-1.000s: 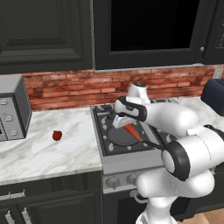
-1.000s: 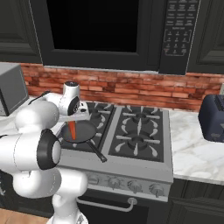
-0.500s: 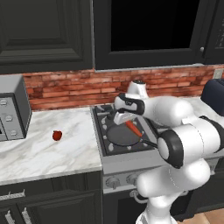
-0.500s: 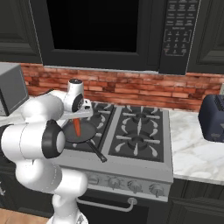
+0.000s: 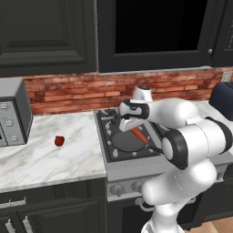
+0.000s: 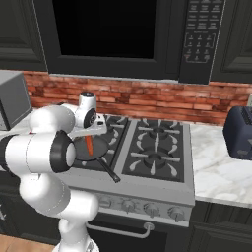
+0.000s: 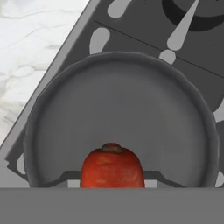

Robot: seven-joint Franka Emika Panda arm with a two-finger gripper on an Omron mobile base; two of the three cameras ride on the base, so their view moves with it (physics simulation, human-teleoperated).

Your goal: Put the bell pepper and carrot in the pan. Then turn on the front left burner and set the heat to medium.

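My gripper (image 5: pixel 133 129) is shut on the carrot (image 5: pixel 139 135), a short orange-red stick that hangs tilted just above the dark grey pan (image 5: pixel 124 142). The pan sits on the stove's front left burner and covers its cap. From the right side, the carrot (image 6: pixel 89 144) points down into the pan (image 6: pixel 98 147), whose thin black handle (image 6: pixel 108 170) runs toward the stove front. Along the hand, the carrot's end (image 7: pixel 112 168) fills the bottom middle, with the pan's bare floor (image 7: pixel 127 105) beyond it. The small red bell pepper (image 5: pixel 59 141) lies on the marble counter left of the stove.
A row of knobs (image 6: pixel 133 207) lines the stove front. A grey appliance (image 5: pixel 12 111) stands at the counter's far left and a dark toaster (image 6: pixel 239 132) on the right counter. The brick backsplash and black cabinets close off the back.
The hand has carried the carrot slightly sideways over the pan, and the elbow has swung. The bell pepper and the pan have stayed put.
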